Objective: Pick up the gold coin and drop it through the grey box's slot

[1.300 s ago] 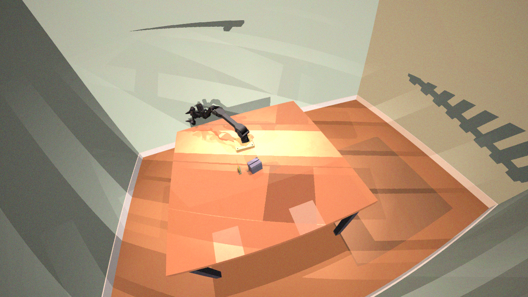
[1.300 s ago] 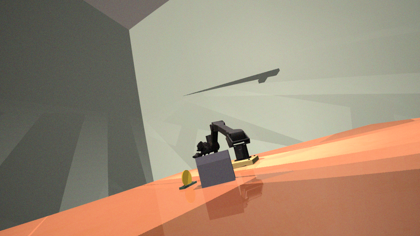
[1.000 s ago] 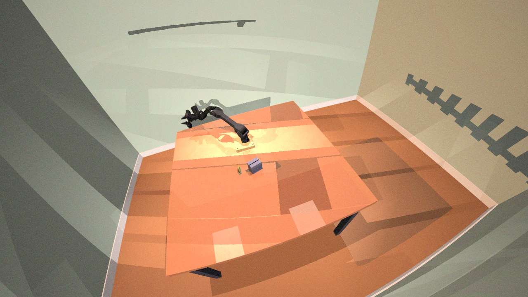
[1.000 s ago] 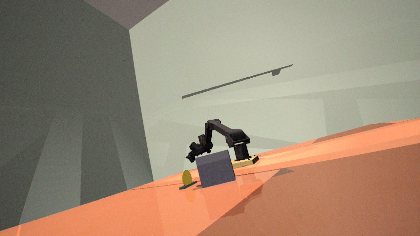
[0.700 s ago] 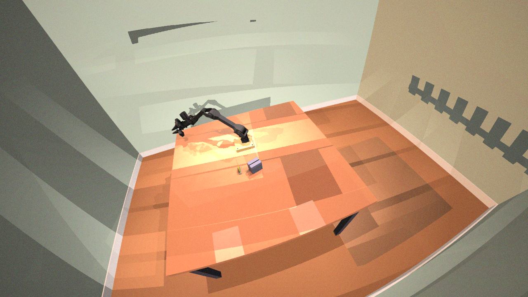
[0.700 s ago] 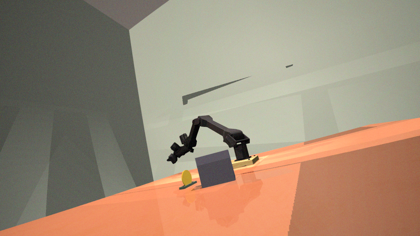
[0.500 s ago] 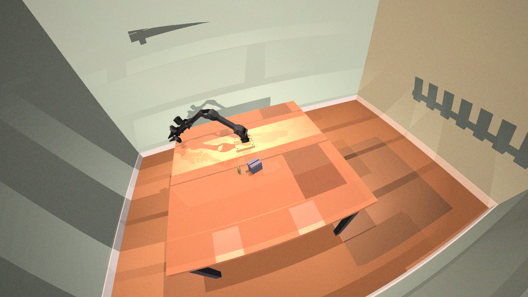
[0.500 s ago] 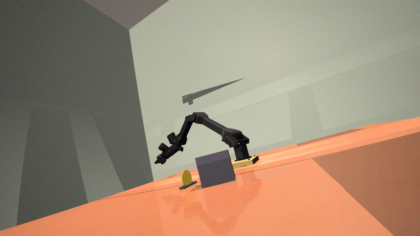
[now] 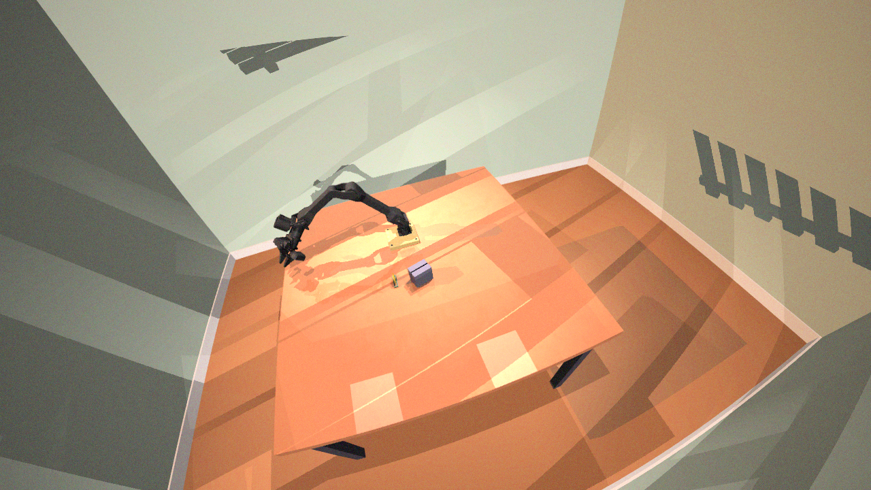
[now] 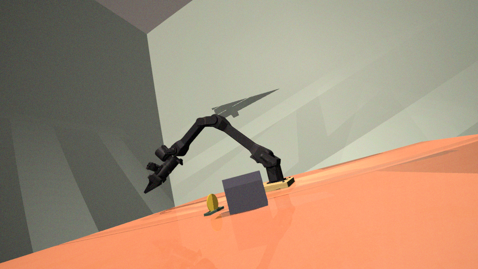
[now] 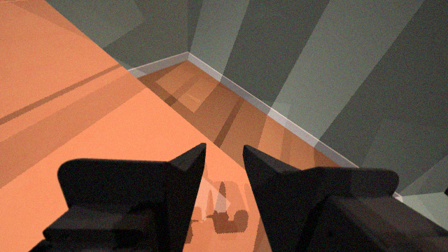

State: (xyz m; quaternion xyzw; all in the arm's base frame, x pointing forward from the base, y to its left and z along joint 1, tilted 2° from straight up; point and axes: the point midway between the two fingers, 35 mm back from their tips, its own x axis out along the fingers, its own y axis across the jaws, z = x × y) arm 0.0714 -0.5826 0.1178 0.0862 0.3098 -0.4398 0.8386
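The gold coin (image 9: pixel 395 280) (image 10: pixel 211 201) stands on edge in its dark-green holder (image 10: pixel 214 211) on the orange table, just left of the closed grey box (image 9: pixel 420 273) (image 10: pixel 245 192). My gripper (image 9: pixel 286 260) (image 10: pixel 146 190) (image 11: pixel 225 148) hangs in the air over the table's far left edge, well away from the coin and box, tilted downward. Its fingers stand partly apart with nothing between them. Neither coin nor box shows in the wrist view.
The arm's base sits on a tan plate (image 9: pixel 405 240) (image 10: pixel 280 184) behind the box. In the wrist view the table edge (image 11: pixel 164 105) runs diagonally, with the floor and room corner beyond it. Walls stand close behind the gripper.
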